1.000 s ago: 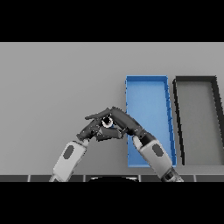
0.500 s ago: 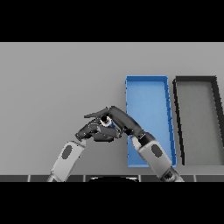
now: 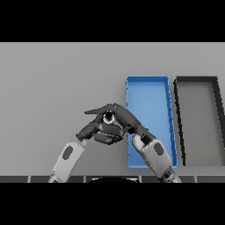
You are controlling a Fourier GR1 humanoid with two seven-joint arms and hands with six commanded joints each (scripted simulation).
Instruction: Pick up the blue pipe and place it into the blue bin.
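Note:
Only a small pale round end of the pipe (image 3: 108, 116) shows in the head view, just left of the blue bin (image 3: 148, 80). My right hand (image 3: 124, 117) lies over it, fingers curled round it and one finger stretched out to the left. The rest of the pipe is hidden under that hand. My left hand (image 3: 97, 132) sits directly below and against the right hand, its fingers curled in under the pipe end. The blue bin is a long open tray, and my right forearm crosses its near right corner.
A black bin (image 3: 197, 80) of the same shape stands right of the blue one, close beside it. Bare grey table (image 3: 52, 88) stretches to the left and behind the hands.
My right hand has crept slightly up and away from me over the pipe, its outstretched finger rising a little. The left hand has barely moved.

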